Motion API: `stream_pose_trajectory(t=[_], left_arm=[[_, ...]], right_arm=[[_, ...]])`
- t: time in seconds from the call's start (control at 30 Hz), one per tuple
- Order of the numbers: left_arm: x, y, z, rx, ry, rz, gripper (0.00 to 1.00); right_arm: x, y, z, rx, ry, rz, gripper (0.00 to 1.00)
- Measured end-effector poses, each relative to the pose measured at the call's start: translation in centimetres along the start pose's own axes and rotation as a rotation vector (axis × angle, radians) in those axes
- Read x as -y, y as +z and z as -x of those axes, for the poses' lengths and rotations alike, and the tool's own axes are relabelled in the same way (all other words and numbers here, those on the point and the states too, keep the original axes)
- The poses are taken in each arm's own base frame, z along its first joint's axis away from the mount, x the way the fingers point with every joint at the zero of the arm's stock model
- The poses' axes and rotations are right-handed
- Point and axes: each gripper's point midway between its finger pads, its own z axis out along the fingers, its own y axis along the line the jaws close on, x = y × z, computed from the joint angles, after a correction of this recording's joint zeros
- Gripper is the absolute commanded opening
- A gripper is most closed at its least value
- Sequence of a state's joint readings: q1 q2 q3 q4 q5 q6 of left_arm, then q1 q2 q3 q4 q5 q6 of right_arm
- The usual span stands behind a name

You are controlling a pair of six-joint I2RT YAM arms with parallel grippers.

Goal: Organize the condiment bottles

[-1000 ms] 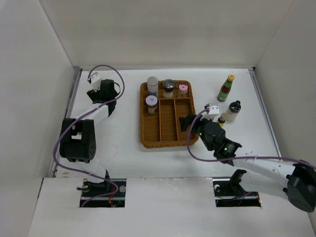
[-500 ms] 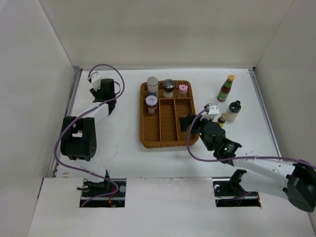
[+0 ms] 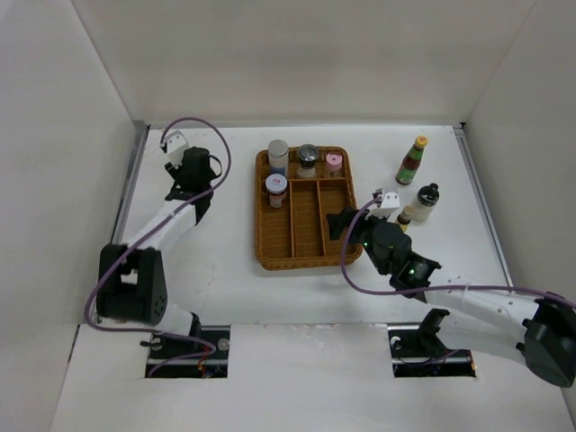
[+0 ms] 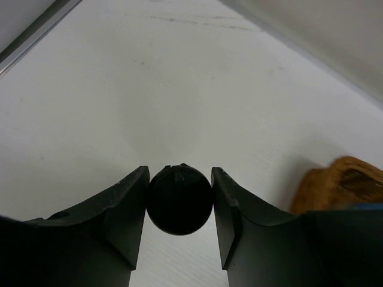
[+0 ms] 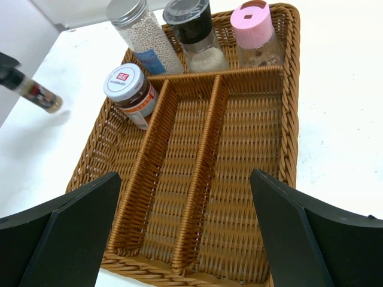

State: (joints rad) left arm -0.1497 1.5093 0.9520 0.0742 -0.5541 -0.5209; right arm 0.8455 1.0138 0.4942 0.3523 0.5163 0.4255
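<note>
Tray (image 5: pixel 239 149): brown wicker, woven pattern.
Tall jar (image 5: pixel 143 36): silver cap, white beads, blue label.
Grinder (image 5: pixel 194 30): black cap, white contents.
Shaker (image 5: pixel 254 21): pink cap.
Squat jar (image 5: pixel 128 86): white cap with red mark, dark contents.
Tall bottle (image 3: pixel 412 160): green, red label, yellow cap.
Small bottle (image 4: pixel 179 199): black cap.
Left fingers (image 4: pixel 119 221): black.
Counter (image 3: pixel 216 243): white.

The right gripper's (image 5: pixel 185 179) jaws stand wide apart over the tray (image 5: pixel 251 179). Its far compartment holds a silver-capped jar (image 5: pixel 143 36), a black-capped jar (image 5: pixel 194 33) and a pink-capped jar (image 5: pixel 256 30), left to right. A red-white-capped jar (image 5: pixel 131 92) stands in the left compartment. A small bottle (image 5: pixel 37 94) is tilted over the bench (image 5: pixel 341 119), left of the tray.
</note>
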Motion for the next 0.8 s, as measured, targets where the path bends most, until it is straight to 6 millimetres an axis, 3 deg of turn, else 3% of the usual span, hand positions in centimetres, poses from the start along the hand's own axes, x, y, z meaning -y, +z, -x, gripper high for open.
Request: stream_pose_trajectory(t=[0.2,0.3,0.33,0.47,0.57,0.7,0.8], left_arm=[[7.0,-10.0,4.1,0.098,-0.049,-0.286,0.27],[10.0,-14.4,3.8,0.099,-0.051,-0.419,0.27],[10.8,-15.4,3.2,0.09,-0.042,-0.448,0.27],[13.3,-17.7,-0.6,0.027,0.029,-0.523,0.27],[14.8,-18.6,-3.9,-0.024,0.096,-0.555,0.27],[15.1,-18.3,-7.4,-0.065,0.156,-0.556,0.27],[14.4,-17.4,-9.5,-0.087,0.194,-0.533,0.27]], right_arm=[[0.0,0.0,0.1,0.001,0.001,0.001,0.94],[0.0,-0.1,0.2,0.006,0.0,0.002,0.86],[-0.1,-0.1,0.3,0.008,0.001,0.004,0.77],[0.0,-0.3,0.5,0.013,-0.005,0.006,0.42],[0.2,-0.4,0.6,0.012,-0.011,-0.004,0.31],[1.0,-0.9,1.1,0.02,-0.017,-0.037,0.34],[1.6,-1.3,1.6,0.031,-0.019,-0.066,0.47]])
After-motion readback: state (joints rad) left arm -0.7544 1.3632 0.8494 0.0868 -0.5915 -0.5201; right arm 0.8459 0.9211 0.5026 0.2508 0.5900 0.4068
